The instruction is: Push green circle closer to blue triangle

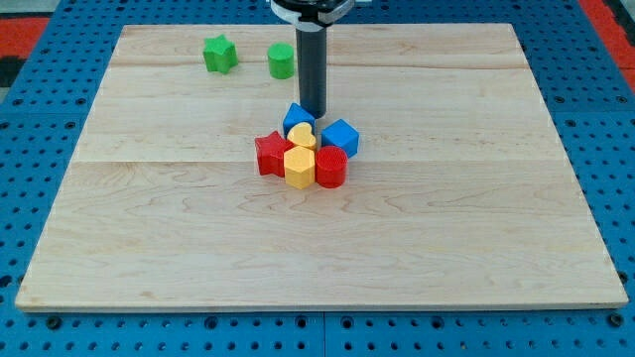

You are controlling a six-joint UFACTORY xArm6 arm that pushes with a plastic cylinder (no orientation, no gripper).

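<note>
The green circle (281,60) sits near the view's top, left of centre. The blue triangle (297,117) lies below it, at the top left of a tight cluster of blocks in the middle of the board. My tip (313,110) stands just right of the blue triangle's top, touching or almost touching it, and below and to the right of the green circle, apart from it.
A green star (219,54) lies left of the green circle. The cluster also holds a blue cube (340,137), a yellow heart (303,136), a red star (270,154), a yellow hexagon (299,167) and a red cylinder (330,168). The wooden board (476,228) ends on a blue pegboard.
</note>
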